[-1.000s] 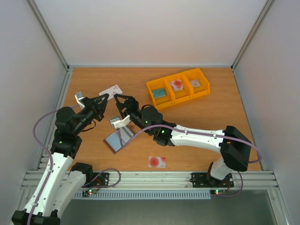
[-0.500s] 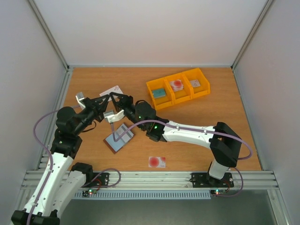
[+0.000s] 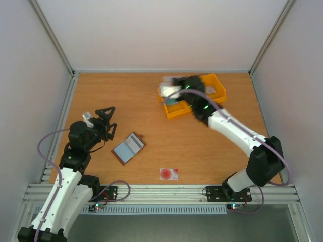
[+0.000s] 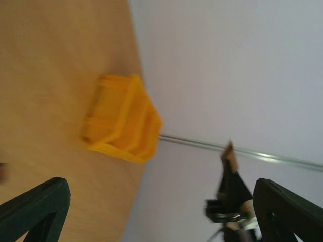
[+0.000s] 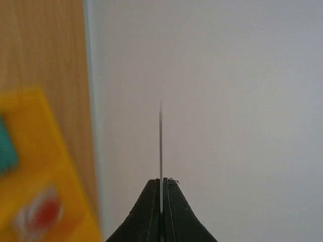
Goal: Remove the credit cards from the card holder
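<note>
Carrying a freed card to a resting place is, by my judgement, the step in hand. The right gripper [image 5: 161, 184] has its fingers pressed together on a thin credit card [image 5: 161, 146], which its wrist view shows edge-on and standing straight out of the tips. From above, that gripper [image 3: 169, 91] is a blur over the yellow bin [image 3: 217, 93] at 1 o'clock on the table [image 3: 212, 151]; which compartment lies under it I cannot tell. To do this well, the arm should settle before anything else, then tip the card flat and low over a compartment, so it drops in rather than skating off the rim. The wrist view shows a teal item [image 5: 6, 151] and a red-and-white item [image 5: 43, 214] already in the bin, so choose a compartment with room. The fingers should part only when the card is inside the walls. The card holder [image 3: 128, 147] lies open at 8 o'clock, apart from both arms, and a second card [image 3: 169, 174] rests at 6 o'clock. The left gripper [image 3: 106, 115], fingers spread wide and holding nothing, hangs at 9 o'clock near the holder, too high to steady it.
</note>
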`<state>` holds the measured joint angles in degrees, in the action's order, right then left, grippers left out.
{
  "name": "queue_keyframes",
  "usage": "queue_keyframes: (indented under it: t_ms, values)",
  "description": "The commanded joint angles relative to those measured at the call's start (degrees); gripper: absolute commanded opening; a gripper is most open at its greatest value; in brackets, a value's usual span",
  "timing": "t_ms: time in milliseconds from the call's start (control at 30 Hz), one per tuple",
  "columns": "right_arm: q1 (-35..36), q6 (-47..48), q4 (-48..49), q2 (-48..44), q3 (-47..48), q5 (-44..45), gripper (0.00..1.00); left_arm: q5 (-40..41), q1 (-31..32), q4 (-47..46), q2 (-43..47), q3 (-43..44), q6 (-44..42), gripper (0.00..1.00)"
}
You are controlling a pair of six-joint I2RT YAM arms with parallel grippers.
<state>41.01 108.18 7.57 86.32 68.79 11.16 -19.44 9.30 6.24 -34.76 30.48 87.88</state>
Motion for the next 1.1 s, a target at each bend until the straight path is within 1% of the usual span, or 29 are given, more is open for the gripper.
queue_keyframes:
  t_ms: [0,67,167,233,333,367,433,533,667,767,867,1000,1067]
  values:
    - [-19.43,-12.17,-23.74,-0.15,3.57,-17.69,0.01,4.24,-1.77,6.15,0.79,-6.64,-6.66,0.99]
    - [-25.84,-11.04,-25.72,3.55,6.48,-21.67,0.01,4.91,-2.49,6.7,0.47,-8.89,-8.09,0.99]
    - [-33.79,-11.27,-32.05,11.18,15.4,-27.56,0.01,6.29,-3.41,6.42,0.06,-11.45,-10.68,0.99]
    - [-37.68,-9.64,-34.28,16.39,20.46,-28.57,0.01,7.41,-4.23,6.01,-0.15,-12.51,-12.21,1.0]
    - [-40.13,-5.45,-34.26,22.95,25.32,-28.71,0.01,8.83,-5.61,4.77,-0.63,-13.46,-15.77,0.99]
    - [-42.09,-5.03,-33.51,24.87,26.59,-29.1,0.01,8.91,-6.14,4.28,-0.87,-13.51,-16.79,0.99]
    - [-43.79,-4.87,-32.47,28.54,29.43,-30.04,0.01,8.5,-7.17,3.26,-1.61,-13.44,-18.88,0.99]
    - [-45.1,-2.18,-32.36,33.76,33.34,-29.03,0.01,7.55,-8.55,2.04,-2.9,-12.96,-21.09,0.99]
    - [-45.23,5.07,-34.71,37.0,34.46,-30.83,0.01,6.55,-11.57,0.87,-4.47,-12.98,-21.94,0.99]
    - [-45.22,5.86,-30.58,39.25,34.48,-31.23,0.01,6.6,-12.26,1.59,-5.32,-12.93,-22.24,0.99]
    - [-45.15,9.84,-28.61,42.15,36.01,-29.04,0.01,6.48,-12.54,3.52,-6.07,-12.41,-22.4,0.99]
    - [-44.56,14.73,-25.42,43.3,33.94,-27.46,0.01,6.4,-12.65,3.36,-6.62,-12.29,-23.15,0.99]
    - [-44.17,16.54,-25.42,43.63,33.02,-26.61,0.01,6.68,-12.76,3.33,-6.78,-12.16,-23.25,0.99]
